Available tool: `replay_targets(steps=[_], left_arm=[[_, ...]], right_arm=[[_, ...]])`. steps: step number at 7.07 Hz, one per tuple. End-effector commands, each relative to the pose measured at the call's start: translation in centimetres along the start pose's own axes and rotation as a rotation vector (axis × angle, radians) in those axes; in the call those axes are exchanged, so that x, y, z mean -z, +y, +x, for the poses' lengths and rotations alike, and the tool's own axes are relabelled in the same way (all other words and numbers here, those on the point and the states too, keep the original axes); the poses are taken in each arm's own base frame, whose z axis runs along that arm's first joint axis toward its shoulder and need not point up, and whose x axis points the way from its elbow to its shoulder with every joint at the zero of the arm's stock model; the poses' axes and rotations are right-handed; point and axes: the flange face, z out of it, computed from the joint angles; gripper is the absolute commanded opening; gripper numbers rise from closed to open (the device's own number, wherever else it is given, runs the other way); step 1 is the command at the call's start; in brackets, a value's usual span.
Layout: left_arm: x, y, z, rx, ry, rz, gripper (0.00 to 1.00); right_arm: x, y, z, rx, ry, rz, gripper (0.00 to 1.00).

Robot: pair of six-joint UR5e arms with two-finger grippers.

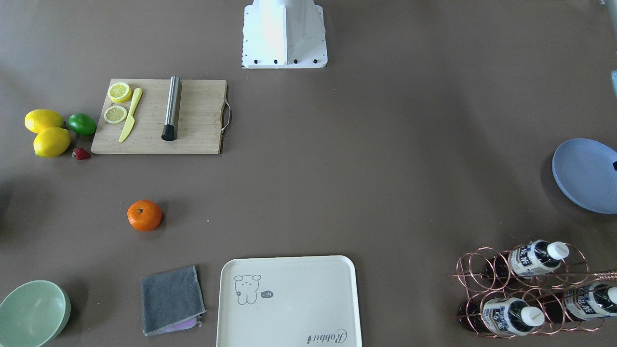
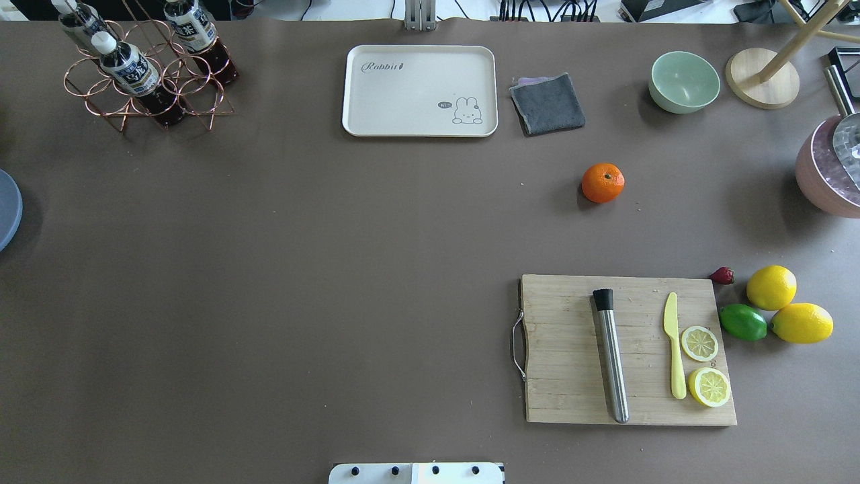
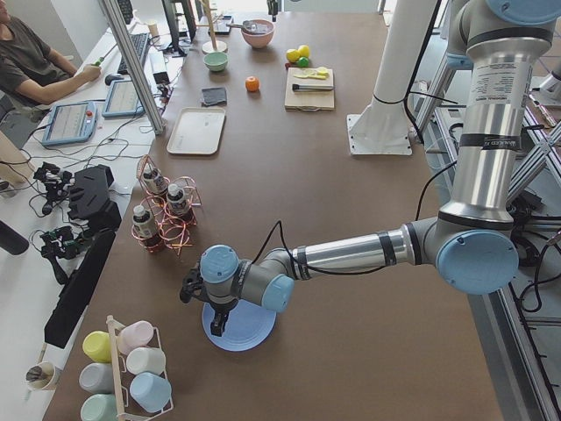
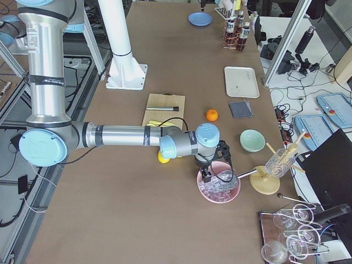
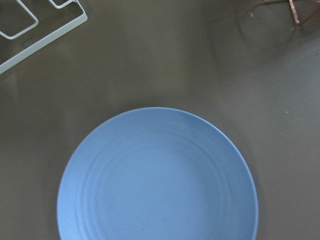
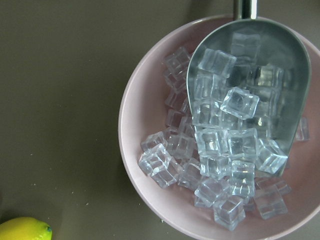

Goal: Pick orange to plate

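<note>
The orange [image 1: 144, 215] [image 2: 603, 182] sits alone on the brown table, between the cutting board and the grey cloth. The periwinkle-blue plate [image 1: 585, 176] [image 5: 160, 180] lies at the table's far end on my left side, with nothing on it. In the exterior left view my left gripper [image 3: 217, 321] hangs just above the plate [image 3: 245, 331], pointing down. In the exterior right view my right gripper [image 4: 209, 174] hovers over a pink bowl of ice, far from the orange [image 4: 212, 115]. No fingers show in either wrist view, so I cannot tell either gripper's state.
A cutting board [image 2: 628, 349] holds a steel rod, a yellow knife and lemon slices; lemons, a lime [image 2: 742, 322] and a strawberry lie beside it. A cream tray [image 2: 420, 91], grey cloth [image 2: 547, 103], green bowl [image 2: 684, 82], bottle rack [image 2: 144, 67] and pink ice bowl [image 6: 127, 150] line the edges.
</note>
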Motion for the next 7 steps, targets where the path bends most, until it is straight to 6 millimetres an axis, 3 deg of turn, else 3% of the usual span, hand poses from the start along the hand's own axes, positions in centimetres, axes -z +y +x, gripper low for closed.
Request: replay_targets(steps=[1,4,7], left_arm=[[-2.2,0.8,-2.1,0.005,-0.022,-0.01,0.97],[-4.6,1.6,-4.3,-0.002,-0.025,-0.042,0.95],[-5.6,2.5,-5.3,0.011,-0.026,-0.067,0.83]], right_arm=[[-0.3,0.2,-0.2,0.012,-0.006,0.003,1.0],[-0.4,0.0,-0.4,0.003,-0.005,0.003,1.0],[-0.2,-0.1,-0.8,-0.033,-0.01,0.007,1.0]])
